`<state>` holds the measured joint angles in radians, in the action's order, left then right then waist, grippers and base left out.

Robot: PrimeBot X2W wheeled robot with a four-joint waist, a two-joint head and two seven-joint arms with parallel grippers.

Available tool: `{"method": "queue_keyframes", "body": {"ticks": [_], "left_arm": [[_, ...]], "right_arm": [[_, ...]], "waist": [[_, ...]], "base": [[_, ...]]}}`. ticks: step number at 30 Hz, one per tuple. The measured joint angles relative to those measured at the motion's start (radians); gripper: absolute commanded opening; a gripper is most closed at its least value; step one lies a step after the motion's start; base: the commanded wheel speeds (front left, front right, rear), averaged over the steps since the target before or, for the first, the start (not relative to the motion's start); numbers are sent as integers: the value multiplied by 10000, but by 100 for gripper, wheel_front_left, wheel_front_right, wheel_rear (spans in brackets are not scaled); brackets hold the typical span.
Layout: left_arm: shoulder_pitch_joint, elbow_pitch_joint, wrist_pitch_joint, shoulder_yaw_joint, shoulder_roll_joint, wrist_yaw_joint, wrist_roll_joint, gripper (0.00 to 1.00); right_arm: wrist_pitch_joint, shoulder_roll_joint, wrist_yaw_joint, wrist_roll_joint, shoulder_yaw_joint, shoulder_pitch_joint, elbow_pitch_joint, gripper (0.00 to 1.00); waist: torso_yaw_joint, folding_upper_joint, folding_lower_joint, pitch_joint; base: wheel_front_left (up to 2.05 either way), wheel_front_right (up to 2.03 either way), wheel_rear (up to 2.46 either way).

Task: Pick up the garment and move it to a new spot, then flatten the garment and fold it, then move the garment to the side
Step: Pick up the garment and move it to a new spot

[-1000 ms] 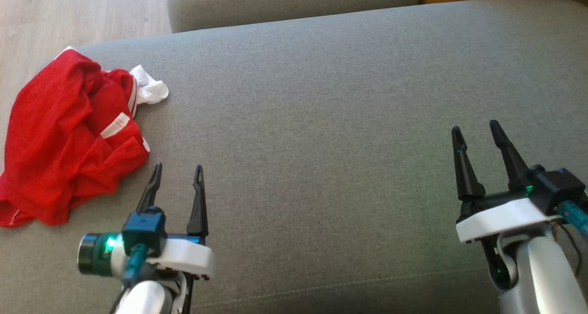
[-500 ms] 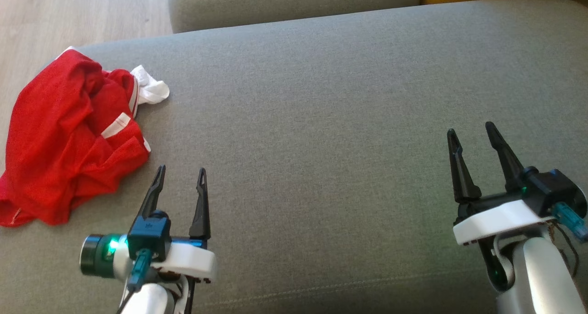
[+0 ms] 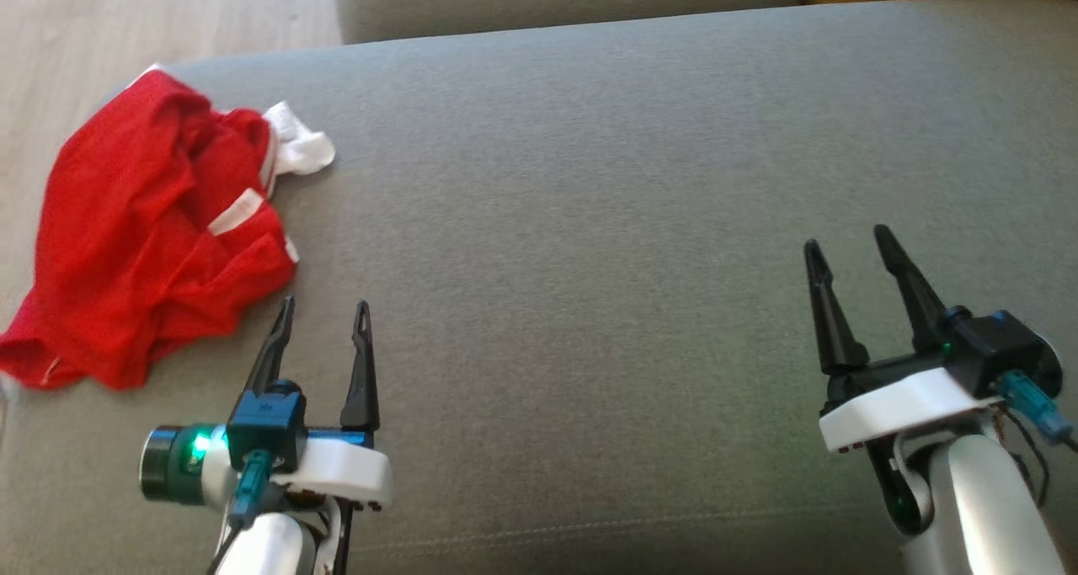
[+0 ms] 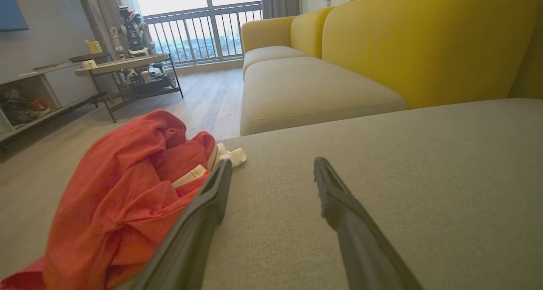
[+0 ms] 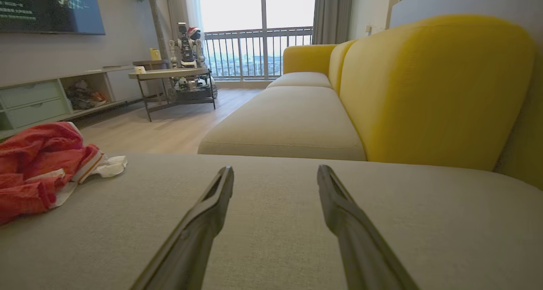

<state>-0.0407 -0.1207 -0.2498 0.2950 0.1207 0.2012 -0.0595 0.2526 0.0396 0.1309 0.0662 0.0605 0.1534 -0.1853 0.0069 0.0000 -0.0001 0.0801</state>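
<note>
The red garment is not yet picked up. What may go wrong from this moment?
1. The garment lies crumpled at the left edge of the seat cushion; a push from the open left gripper might slide it onto the floor.
2. Its folds overlap, so a pinch may catch only one layer.

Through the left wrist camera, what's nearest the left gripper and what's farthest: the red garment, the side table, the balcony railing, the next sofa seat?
From the left gripper:
1. Red garment, crumpled beside one finger, view's left.
2. Next sofa seat, ahead across a gap.
3. Side table, far left on the floor.
4. Balcony railing, at the very back.
</note>
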Motion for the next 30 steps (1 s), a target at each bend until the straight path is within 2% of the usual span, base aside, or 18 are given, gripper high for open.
{"method": "queue_keyframes", "body": {"ticks": [8, 20, 30], "left_arm": [[6, 4, 0, -307, -104, 12, 134, 100], [360, -8, 0, -451, -169, 4, 242, 100], [792, 12, 0, -535, -90, -2, 334, 100]], "right_arm": [[0, 38, 2, -10, -1097, -6, 140, 100], [0, 65, 0, 117, -1825, -125, 123, 100], [0, 71, 0, 433, -2027, -460, 40, 100]], "waist": [[883, 0, 0, 30], [2499, 0, 1, -176], [4051, 0, 0, -501]], "base": [[0, 0, 0], [0, 0, 0], [0, 0, 0]]}}
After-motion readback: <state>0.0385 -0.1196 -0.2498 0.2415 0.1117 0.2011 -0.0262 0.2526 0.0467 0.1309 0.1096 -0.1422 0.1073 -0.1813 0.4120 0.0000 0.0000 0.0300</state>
